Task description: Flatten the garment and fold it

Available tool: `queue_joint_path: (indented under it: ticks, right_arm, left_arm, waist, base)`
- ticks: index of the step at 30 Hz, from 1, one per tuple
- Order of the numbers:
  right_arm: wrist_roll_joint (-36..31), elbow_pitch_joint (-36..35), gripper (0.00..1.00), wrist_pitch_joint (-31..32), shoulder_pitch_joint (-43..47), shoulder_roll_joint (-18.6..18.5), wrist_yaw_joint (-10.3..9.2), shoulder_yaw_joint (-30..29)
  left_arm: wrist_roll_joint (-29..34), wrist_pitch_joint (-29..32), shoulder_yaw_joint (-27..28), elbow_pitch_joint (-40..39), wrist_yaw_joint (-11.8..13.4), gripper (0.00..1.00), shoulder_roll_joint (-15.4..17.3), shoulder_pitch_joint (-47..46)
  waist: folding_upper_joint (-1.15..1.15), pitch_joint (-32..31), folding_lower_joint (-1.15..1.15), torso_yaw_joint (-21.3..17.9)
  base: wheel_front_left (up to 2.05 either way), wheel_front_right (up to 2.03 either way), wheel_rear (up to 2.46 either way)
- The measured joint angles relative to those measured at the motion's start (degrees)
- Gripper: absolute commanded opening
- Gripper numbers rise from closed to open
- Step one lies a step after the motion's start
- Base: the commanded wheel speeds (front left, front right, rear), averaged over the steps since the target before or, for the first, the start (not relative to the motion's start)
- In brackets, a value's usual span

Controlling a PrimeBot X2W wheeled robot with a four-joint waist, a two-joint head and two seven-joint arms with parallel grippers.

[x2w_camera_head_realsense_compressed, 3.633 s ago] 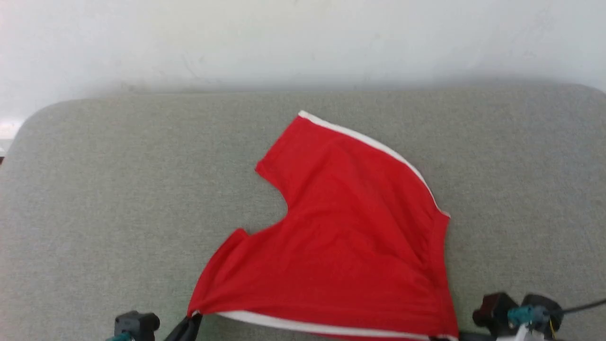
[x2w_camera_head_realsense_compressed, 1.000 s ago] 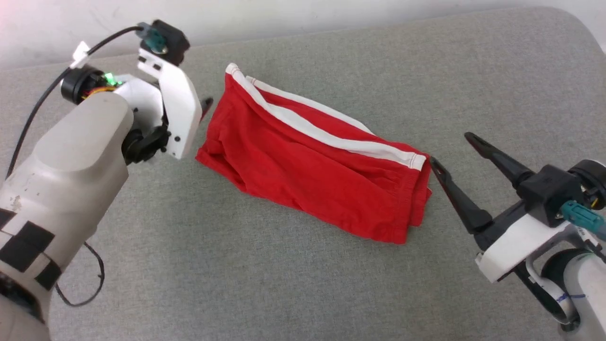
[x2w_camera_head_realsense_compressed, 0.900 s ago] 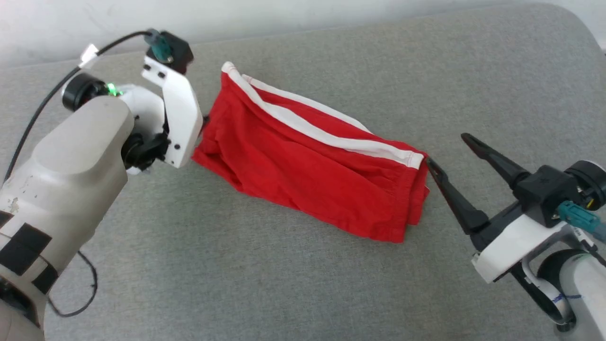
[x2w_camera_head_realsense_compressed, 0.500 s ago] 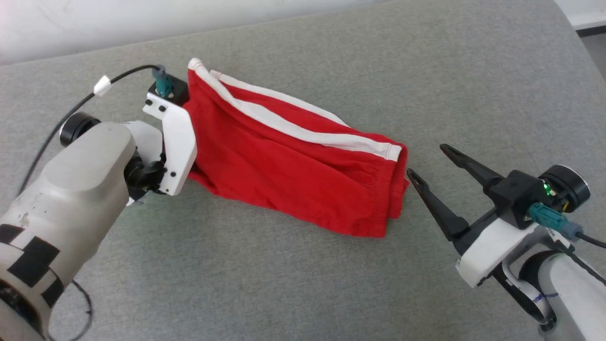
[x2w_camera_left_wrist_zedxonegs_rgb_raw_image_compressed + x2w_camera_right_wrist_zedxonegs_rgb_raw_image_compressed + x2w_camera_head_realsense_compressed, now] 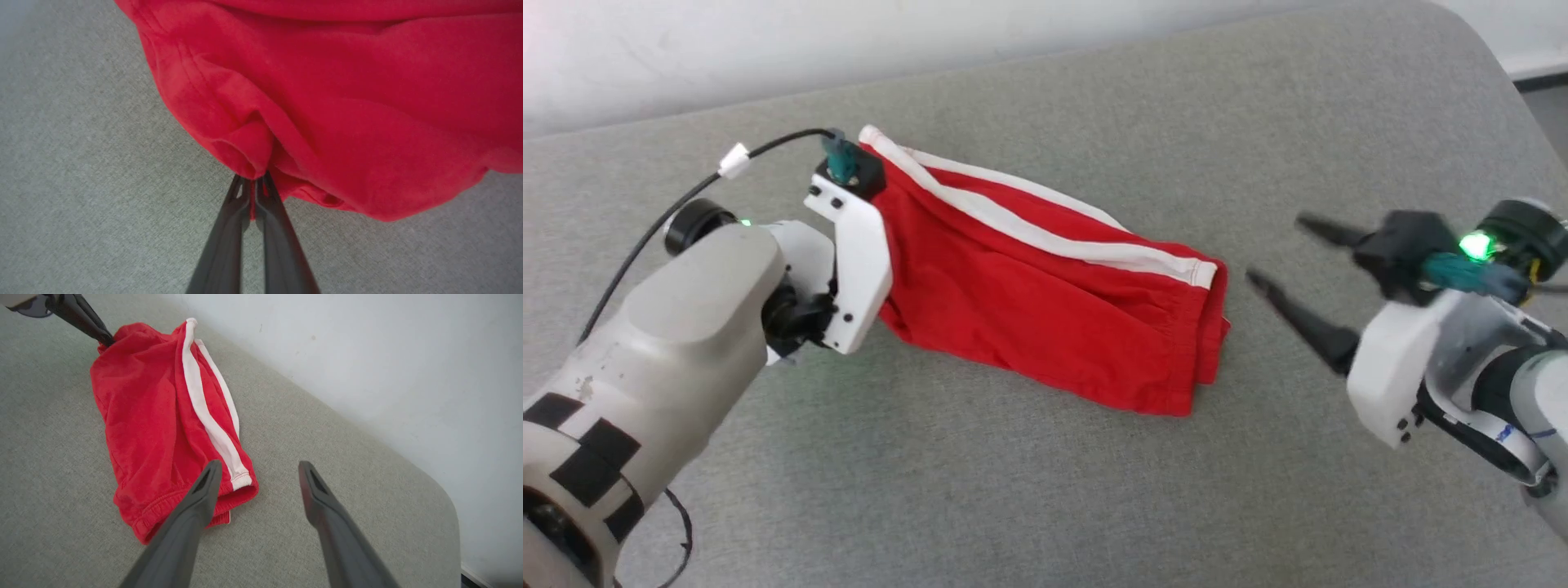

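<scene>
Shut since a second ago, my left gripper (image 5: 253, 181) pinches the garment (image 5: 1054, 302) at its left end, its long axis running right toward my spread right gripper (image 5: 1277, 249) nearby.

Flat, bright diffuse light: only faint soft shadows under the bright red fabric garment (image 5: 1054, 302) on the grey woven cushion (image 5: 1013, 490), and the white wall (image 5: 645, 57) blows out with a pinkish flare at the head view's top-left corner. Right gripper (image 5: 1274, 249) is smeared by motion blur there and its green wrist light (image 5: 1472, 243) blooms; the rest is sharp. Left wrist view is soft on the close red cloth; right wrist view is crisp but stretched along the bottom edge, with a dim band where wall meets cushion.
</scene>
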Motion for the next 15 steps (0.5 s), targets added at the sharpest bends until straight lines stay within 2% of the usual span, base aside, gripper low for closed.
queue_joint_path:
  ticks: [3,6,10,15]
  right_arm:
    - [7.4,-0.8,1.00,8.7,-3.9,-3.6,0.00,6.5]
    - [13.4,-0.6,1.00,15.1,-7.8,-4.9,0.00,10.7]
    - [18.9,2.2,1.00,21.6,-10.0,-4.2,0.00,14.8]
    - [19.8,9.1,1.00,21.8,-10.9,0.2,0.00,17.7]
  left_arm:
    - [-0.1,-0.5,-0.2,-0.9,0.0,0.00,0.0,0.4]
    - [-0.1,-1.3,-0.2,-1.6,0.0,0.00,0.1,0.4]
    - [-0.1,-2.0,-0.3,-2.0,0.0,0.00,0.1,0.4]
    - [-0.1,-3.1,-0.4,-2.2,0.0,0.00,0.1,0.2]
  waist:
    - [0.00,-0.6,0.00,0.7]
    - [0.00,-0.7,0.00,1.4]
    - [0.00,-0.3,0.00,2.0]
    - [-0.01,0.9,0.00,2.6]
  base:
    - [0.00,0.00,0.00]
    - [0.00,0.00,0.00]
    - [0.00,0.00,0.00]
    - [0.00,0.00,0.00]
